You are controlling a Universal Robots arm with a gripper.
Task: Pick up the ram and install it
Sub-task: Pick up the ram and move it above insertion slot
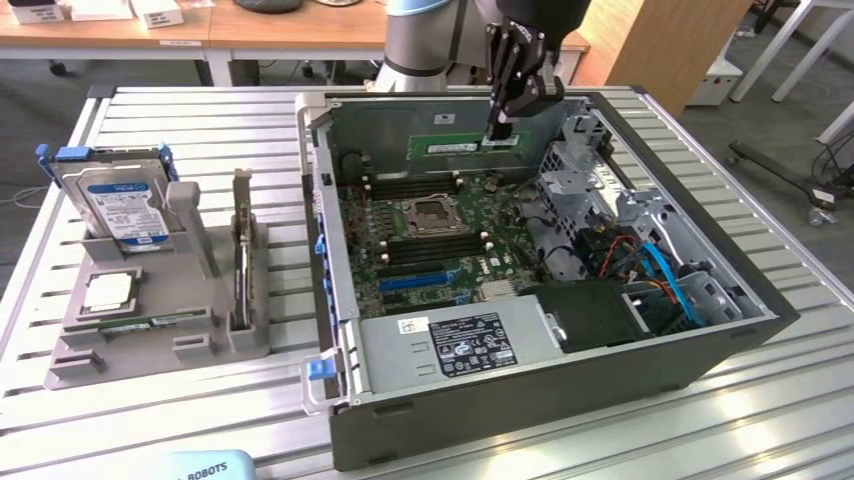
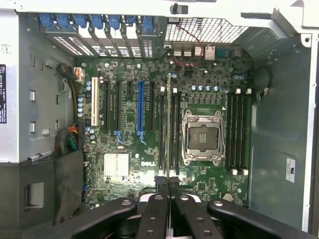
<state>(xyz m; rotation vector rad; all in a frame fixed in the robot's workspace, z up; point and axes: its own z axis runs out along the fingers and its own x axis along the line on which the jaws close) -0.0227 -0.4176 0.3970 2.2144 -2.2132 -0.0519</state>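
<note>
1. Firmly closed, the gripper (image 1: 499, 132) clamped the ram (image 1: 455, 146) by its upper edge, near the end towards the exterior view's right.
2. Seen from the exterior view, the green stick hung level in the air over the open computer case (image 1: 747, 330), in front of its far wall and above the motherboard (image 1: 400, 235).
3. From the wrist view, the gripper (image 2: 168, 183) had its fingers (image 2: 160, 191) pressed together on the ram (image 2: 168, 124). The ram showed edge-on as a thin strip, running in line with the black memory slots (image 2: 176, 137) just beside the empty CPU socket (image 2: 202, 137).
4. On the bench (image 1: 200, 120), at the exterior view's left, a gray holder (image 1: 147, 345) carried a hard drive (image 1: 123, 205) standing upright and a square silver CPU chip (image 1: 110, 290) lying flat. Both sat well apart from the gripper.
</note>
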